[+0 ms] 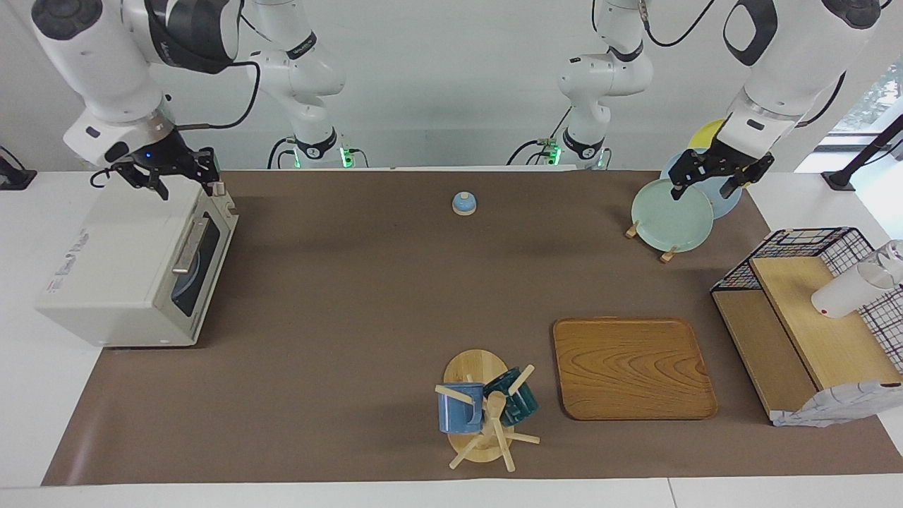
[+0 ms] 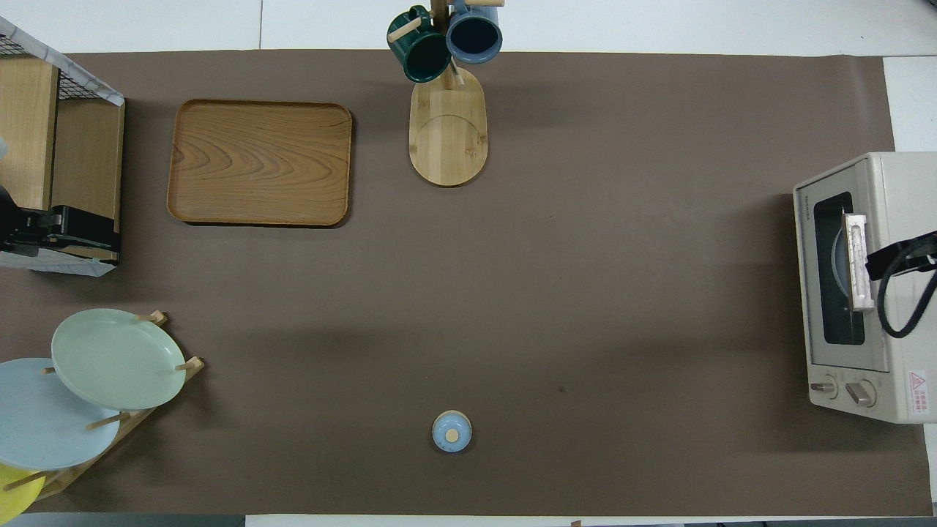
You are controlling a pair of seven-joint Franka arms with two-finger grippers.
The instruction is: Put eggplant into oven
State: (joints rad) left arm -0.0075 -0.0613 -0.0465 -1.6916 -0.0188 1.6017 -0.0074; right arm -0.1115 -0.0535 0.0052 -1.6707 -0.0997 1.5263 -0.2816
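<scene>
The off-white oven [image 1: 120, 268] stands at the right arm's end of the table with its glass door shut and its silver handle [image 1: 189, 245] free. In the overhead view the oven [image 2: 897, 219] shows the rim of a bluish plate through its window. The eggplant is out of view. My right gripper [image 1: 188, 188] hangs open just above the oven's top edge over the door, holding nothing. At the other end of the table, my left gripper [image 1: 705, 185] waits open over the green plate [image 1: 671, 215], also holding nothing.
A plate rack [image 1: 663, 250] with green, blue and yellow plates stands near the left arm. A wire shelf rack [image 1: 804, 317], a wooden tray [image 1: 631, 367] and a mug tree [image 1: 483, 413] lie farther out. A small blue lid [image 1: 463, 203] sits near the robots.
</scene>
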